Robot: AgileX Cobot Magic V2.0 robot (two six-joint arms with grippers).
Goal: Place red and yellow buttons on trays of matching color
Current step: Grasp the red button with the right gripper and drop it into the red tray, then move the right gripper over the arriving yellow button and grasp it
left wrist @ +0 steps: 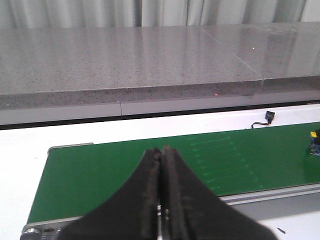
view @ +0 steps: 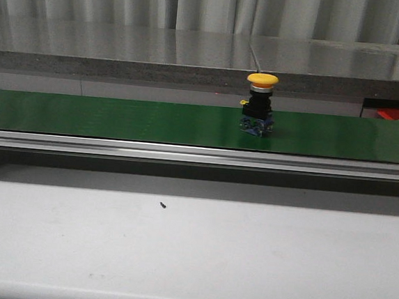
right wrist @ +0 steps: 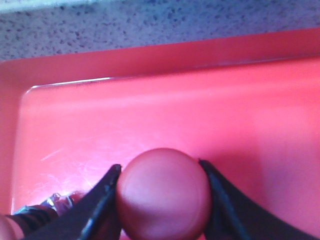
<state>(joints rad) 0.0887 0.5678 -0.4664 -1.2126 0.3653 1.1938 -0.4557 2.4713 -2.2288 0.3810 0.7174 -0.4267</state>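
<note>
While the green belt [view: 118,118] spans the front view, a yellow button [view: 260,104] stands upright on it at 2 o'clock from centre. Right gripper [right wrist: 162,200] clamps a red button [right wrist: 164,194] over the red tray [right wrist: 150,110]. Left gripper [left wrist: 161,200] pinched together, holding nothing.

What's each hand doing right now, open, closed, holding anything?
Left hand: closed, empty, above the green belt.
Right hand: closed on the red button, over the red tray.

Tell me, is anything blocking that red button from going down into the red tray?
Nothing visible does. The right gripper holds the red button directly over the red tray, and another red button lies in the tray just to the left of it.
</note>
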